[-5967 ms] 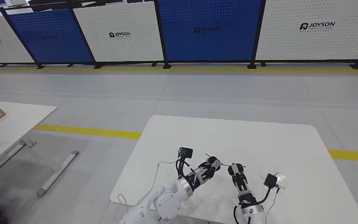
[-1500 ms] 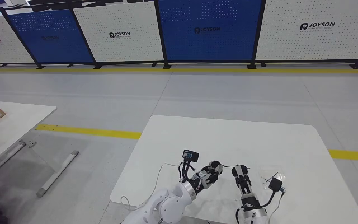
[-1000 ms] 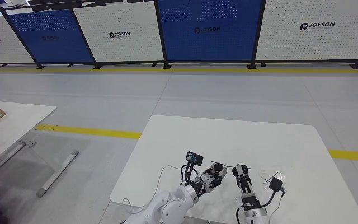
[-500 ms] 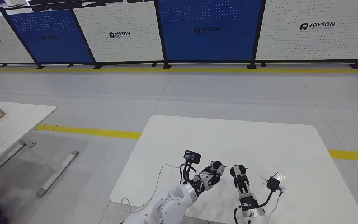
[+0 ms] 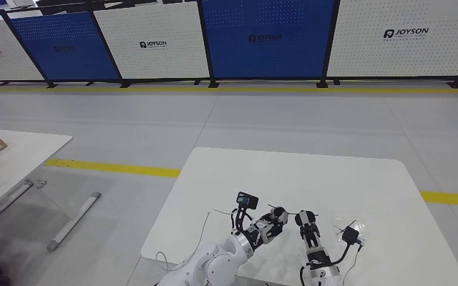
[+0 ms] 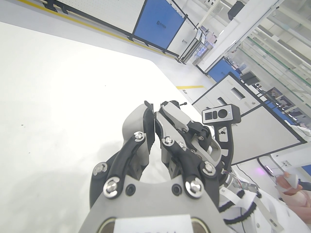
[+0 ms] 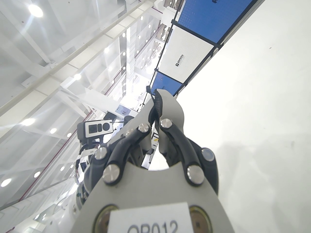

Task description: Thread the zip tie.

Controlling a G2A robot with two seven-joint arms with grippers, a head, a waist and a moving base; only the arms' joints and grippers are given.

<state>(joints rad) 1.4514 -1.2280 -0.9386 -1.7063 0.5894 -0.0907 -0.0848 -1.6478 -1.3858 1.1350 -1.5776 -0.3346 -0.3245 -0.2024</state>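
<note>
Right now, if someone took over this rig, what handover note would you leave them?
Right pincer: shut on the black zip tie, whose tip sticks out past the fingertips.
Left pincer: shut, with a black end poking from its tips, apparently the zip tie too.
Position: both pincers are close together over the near part of the white table.
Done: the tie is off the table and gripped.
Left: I cannot tell whether the tail has entered the head. Check that first, then feed it through and pull.

Thin black zip tie (image 7: 149,92), pinched in right claw (image 7: 156,96)
</note>
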